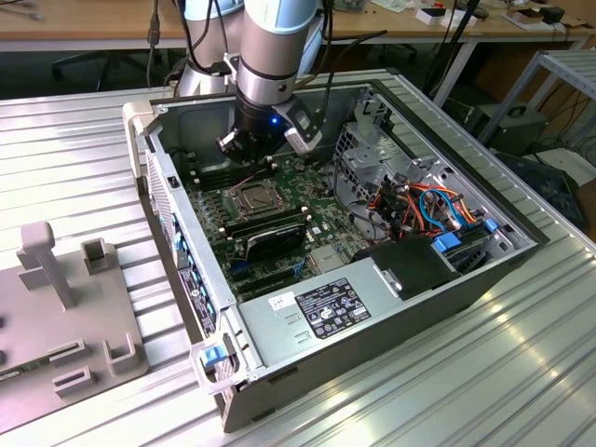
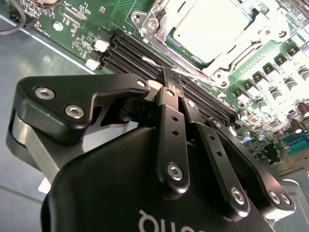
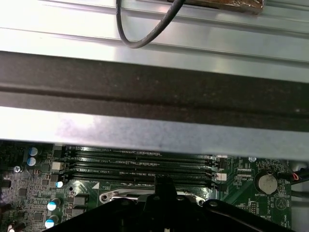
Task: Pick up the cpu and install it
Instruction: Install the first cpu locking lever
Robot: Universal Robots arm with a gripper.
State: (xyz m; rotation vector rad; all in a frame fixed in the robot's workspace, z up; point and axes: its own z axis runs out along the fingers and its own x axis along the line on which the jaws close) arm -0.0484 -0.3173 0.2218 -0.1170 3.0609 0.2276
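The cpu shows its dull silver-grey top in the second wrist view. It lies flat inside the metal-framed socket on the green motherboard. In the exterior view the socket sits in the left part of the open computer case, and my gripper hangs a little above and behind it. My gripper is shut, its two black fingers pressed together with nothing between them. Its tip hovers over the memory slots beside the socket, apart from the cpu.
Black memory slots run alongside the socket. The case wall stands close behind the gripper. A power supply, bundled cables and a drive cage fill the case's other side. A grey fixture lies on the table at the exterior view's left.
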